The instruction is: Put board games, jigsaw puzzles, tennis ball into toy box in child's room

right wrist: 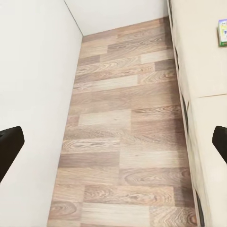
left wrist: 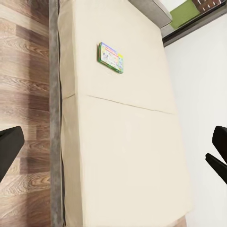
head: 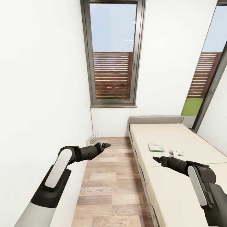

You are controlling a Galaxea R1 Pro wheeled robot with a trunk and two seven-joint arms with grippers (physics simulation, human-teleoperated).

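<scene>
A green, colourful board game box (head: 156, 147) lies flat on the cream bed (head: 189, 189), near its middle; it also shows in the left wrist view (left wrist: 111, 57) and at the edge of the right wrist view (right wrist: 222, 32). A small white and grey part of my right wrist shows just right of it. My left gripper (head: 105, 145) hangs over the wooden floor, left of the bed, its jaws wide open and empty (left wrist: 113, 156). My right gripper (head: 155, 159) hovers over the bed's near edge, short of the box, open and empty (right wrist: 113, 149).
A narrow strip of wooden floor (head: 110, 183) runs between the white left wall (head: 41, 94) and the bed. A tall window (head: 113, 53) is straight ahead, with bare floor below it. A grey headboard (head: 156, 119) closes the bed's far end.
</scene>
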